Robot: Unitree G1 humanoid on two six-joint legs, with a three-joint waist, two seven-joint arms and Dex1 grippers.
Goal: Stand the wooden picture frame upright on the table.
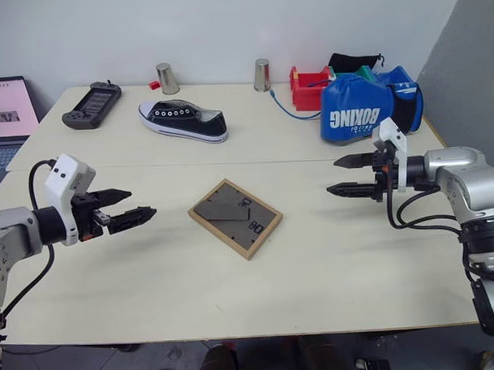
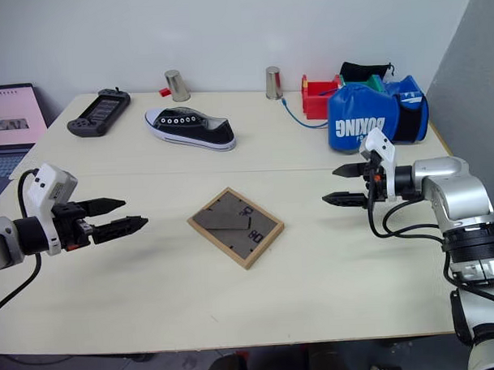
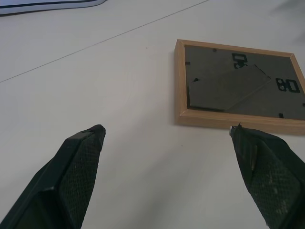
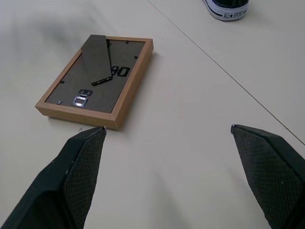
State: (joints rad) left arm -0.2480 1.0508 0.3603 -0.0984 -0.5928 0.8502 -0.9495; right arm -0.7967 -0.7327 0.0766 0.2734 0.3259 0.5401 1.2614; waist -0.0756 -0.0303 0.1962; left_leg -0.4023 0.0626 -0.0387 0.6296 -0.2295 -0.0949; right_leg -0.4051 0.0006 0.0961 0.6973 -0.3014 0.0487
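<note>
We see the wooden picture frame (image 1: 235,218) lying flat, face down, near the middle of the bench (image 1: 331,271), just in front of the seam line (image 1: 311,160) that crosses the top. Its dark grey back is up, with the fold-out stand (image 4: 97,58) lying against it, and the frame sits turned at an angle to the bench edge. Nothing touches it.

To either side we have the arms hovering above the bench, well apart from the frame. The left gripper (image 1: 124,207) points in toward the frame with its two black fingers spread and nothing between them. The right gripper (image 1: 352,175) faces in from the other side, likewise released and empty.

Farther back, beyond the seam, we find a black and white sneaker (image 1: 182,121), a dark handheld game console (image 1: 91,104), two metal cups (image 1: 167,77), a red bin (image 1: 307,89) and a blue boxing glove (image 1: 358,108). A laptop (image 1: 6,120) sits off the bench's left end.
</note>
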